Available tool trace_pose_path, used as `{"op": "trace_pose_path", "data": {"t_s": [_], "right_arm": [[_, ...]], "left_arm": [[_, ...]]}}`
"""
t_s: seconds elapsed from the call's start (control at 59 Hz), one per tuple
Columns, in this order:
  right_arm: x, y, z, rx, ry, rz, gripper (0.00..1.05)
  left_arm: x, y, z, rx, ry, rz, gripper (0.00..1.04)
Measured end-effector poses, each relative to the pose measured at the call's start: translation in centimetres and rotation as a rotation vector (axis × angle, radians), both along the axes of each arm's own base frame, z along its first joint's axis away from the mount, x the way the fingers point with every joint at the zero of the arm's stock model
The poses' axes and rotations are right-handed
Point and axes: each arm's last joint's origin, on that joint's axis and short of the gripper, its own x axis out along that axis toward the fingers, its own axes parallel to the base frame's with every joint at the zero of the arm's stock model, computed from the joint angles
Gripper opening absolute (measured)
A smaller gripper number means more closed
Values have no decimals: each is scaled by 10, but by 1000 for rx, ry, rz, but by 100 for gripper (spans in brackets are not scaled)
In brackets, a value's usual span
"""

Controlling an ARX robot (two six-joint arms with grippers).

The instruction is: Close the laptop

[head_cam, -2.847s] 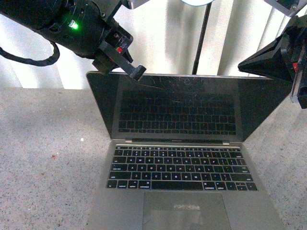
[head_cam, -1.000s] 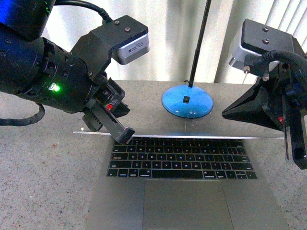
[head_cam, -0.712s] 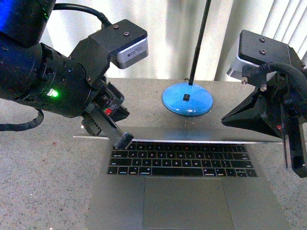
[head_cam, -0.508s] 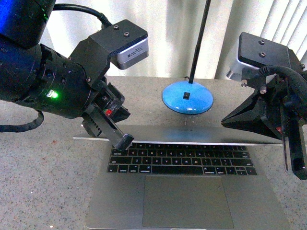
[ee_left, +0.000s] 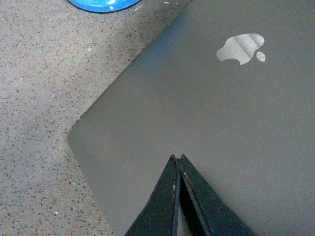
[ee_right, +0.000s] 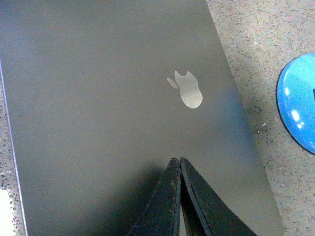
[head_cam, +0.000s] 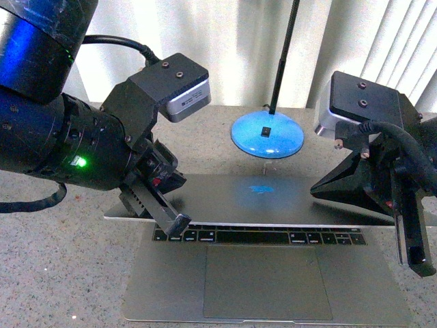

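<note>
The laptop [head_cam: 273,195] lies on the table with its grey lid lowered partway. Only one strip of black keys [head_cam: 259,237] and the trackpad [head_cam: 263,280] still show in front of the lid. My left gripper [head_cam: 176,220] is shut, its tips resting on the lid near its left side [ee_left: 177,158]. My right gripper [head_cam: 314,189] is shut, its tips on the lid's right part [ee_right: 176,160]. The shiny apple logo shows in the left wrist view [ee_left: 241,48] and the right wrist view [ee_right: 188,89]. The screen is hidden.
A lamp with a round blue base [head_cam: 268,135] and a thin black stem [head_cam: 285,48] stands just behind the laptop's hinge edge. The base also shows in the right wrist view [ee_right: 300,108]. The speckled grey table [head_cam: 54,273] surrounds the laptop. Pale curtains hang behind.
The lid has come down from upright to partly closed, covering most of the keyboard. Both shut grippers have come down and forward with it.
</note>
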Motion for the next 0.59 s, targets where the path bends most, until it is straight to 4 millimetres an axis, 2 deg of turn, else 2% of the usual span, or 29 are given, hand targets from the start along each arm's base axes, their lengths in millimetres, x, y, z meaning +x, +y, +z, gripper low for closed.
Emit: {"op": "trace_pose_path", "data": {"t_s": [0.593], "right_arm": [[-3, 6, -16, -11, 24, 16, 3]], "left_arm": [[-7, 0, -15, -15, 32, -4, 4]]}}
